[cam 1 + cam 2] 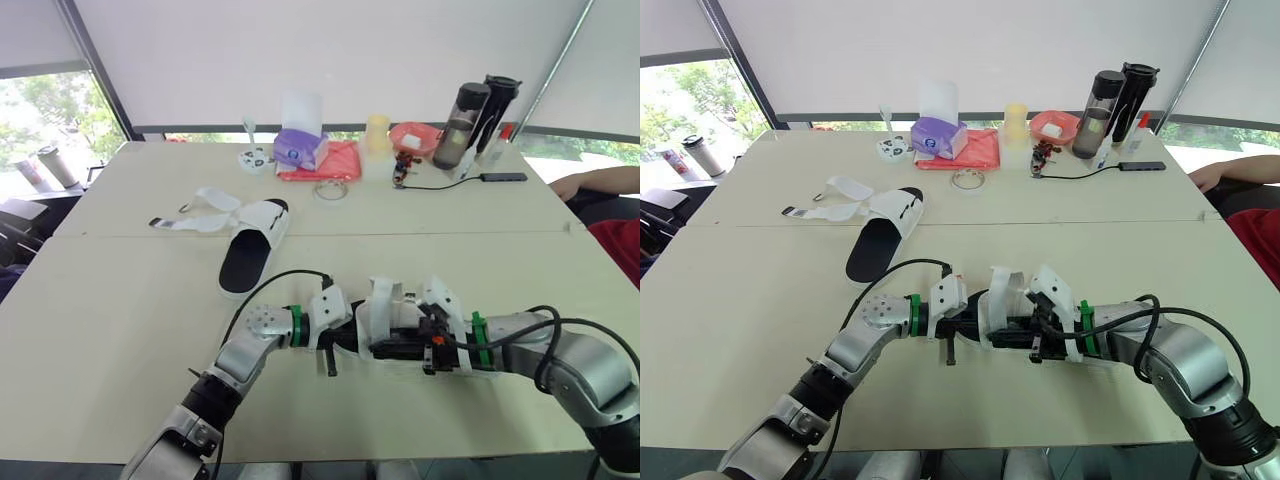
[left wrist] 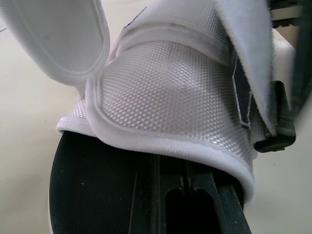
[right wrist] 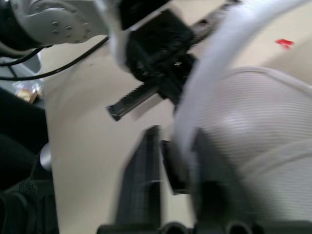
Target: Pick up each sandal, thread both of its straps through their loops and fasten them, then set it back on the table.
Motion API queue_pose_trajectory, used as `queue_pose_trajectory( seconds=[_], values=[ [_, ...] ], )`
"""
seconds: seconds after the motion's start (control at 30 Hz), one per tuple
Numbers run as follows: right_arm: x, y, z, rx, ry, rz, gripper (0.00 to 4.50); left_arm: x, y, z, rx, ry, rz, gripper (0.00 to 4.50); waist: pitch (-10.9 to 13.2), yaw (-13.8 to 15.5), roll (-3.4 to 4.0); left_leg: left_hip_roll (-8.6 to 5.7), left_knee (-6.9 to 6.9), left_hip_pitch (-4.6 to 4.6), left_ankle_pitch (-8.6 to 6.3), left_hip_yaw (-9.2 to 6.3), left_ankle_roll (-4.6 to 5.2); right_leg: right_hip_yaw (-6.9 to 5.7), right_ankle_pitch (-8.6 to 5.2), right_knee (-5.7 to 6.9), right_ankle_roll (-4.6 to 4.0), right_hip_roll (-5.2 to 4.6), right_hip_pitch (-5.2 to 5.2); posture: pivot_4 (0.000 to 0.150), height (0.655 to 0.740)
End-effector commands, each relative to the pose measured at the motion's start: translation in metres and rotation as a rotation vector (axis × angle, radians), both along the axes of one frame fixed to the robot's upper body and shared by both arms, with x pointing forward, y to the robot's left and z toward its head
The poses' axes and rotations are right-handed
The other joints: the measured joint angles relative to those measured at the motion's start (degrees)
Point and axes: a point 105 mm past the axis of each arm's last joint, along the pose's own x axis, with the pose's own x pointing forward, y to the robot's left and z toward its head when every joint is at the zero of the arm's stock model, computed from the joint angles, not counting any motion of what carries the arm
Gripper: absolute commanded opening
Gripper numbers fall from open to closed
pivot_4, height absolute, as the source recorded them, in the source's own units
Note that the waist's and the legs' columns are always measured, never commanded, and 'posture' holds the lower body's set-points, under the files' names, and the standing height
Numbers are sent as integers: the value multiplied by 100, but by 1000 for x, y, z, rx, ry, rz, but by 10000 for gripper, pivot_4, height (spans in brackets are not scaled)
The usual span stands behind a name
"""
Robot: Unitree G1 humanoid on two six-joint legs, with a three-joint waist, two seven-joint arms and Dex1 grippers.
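**Near sandal between both hands, by the counter's front edge**

**Edges and room.**
- The pale counter [image 1: 110, 330] has a seam running across its middle.
- The near sandal [image 1: 383, 318] sits on the front half, close to the front edge and between the two arms.
- Bare surface lies to its left as far as the left edge, and more lies beyond it up to the seam.
- The far sandal [image 1: 250, 250] lies on the seam, left of centre and well apart from the near one. Its black insole faces up and its loose straps [image 1: 195, 215] are spread flat toward the left.
- The back edge carries:
  - a purple tissue pack [image 1: 300, 148]
  - a red cloth [image 1: 335, 160]
  - a tape ring [image 1: 331, 189]
  - a yellow cup [image 1: 377, 135]
  - a red bowl [image 1: 413, 138]
  - two dark bottles [image 1: 470, 120]
  - a black cable [image 1: 440, 183]
- A person's forearm [image 1: 600, 182] rests at the right edge.

**Hands.**
- The left hand [image 1: 340, 342] meets the near sandal at its left end. In the left wrist view it reaches in over the black insole [image 2: 92, 190] and under the white mesh upper [image 2: 170, 92], with one unfastened strap [image 2: 63, 39] curling above.
- The right hand [image 1: 420, 345] reaches along the sandal's near side, beside a raised white strap [image 3: 234, 53].
- The left hand is shut and the right one slightly open; I cannot tell whether either one grips the sandal.
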Motion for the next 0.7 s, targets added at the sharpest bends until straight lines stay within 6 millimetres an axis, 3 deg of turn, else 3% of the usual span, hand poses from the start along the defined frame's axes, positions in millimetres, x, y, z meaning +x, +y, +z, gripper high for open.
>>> queue_pose_trajectory(
  seconds=[0.03,0.13,0.17,0.27,0.5,0.6,0.7],
  values=[
    [-2,-9,-13,-29,60,-55,28172,-2,18,-48,159,120,75,0,0,0,-1,0,0,-1,0,0,0,0,0,-1,0,0,0,1500,7400],
    [0,-10,-4,26,56,-80,42592,-2,17,-48,160,119,75,0,0,-2,-3,0,1,-8,0,0,0,3,0,-3,0,-1,-1,1500,7400],
    [1,-10,5,78,60,-93,43873,-1,18,-48,160,119,76,0,0,-5,-3,0,1,-10,0,0,0,4,0,-3,0,-2,-1,1500,7400],
    [1,-12,30,228,87,-125,43873,-1,18,-49,161,120,79,0,3,-4,-2,3,1,-34,0,0,0,6,0,-3,0,-2,-8,1500,7400],
    [8,0,41,343,131,-171,43873,1,16,-48,162,116,73,0,8,-1,10,4,0,-43,0,0,1,5,2,-1,-5,-1,-24,1500,7400],
    [10,3,39,330,134,-181,35877,2,16,-49,164,115,72,0,9,2,12,4,1,-46,0,2,1,4,2,-2,-4,-2,-26,1500,7400],
    [11,4,34,302,128,-185,21885,2,17,-49,164,116,74,0,10,2,13,3,1,-46,0,3,1,4,7,-2,-12,-3,-27,1500,7400]
  ],
)
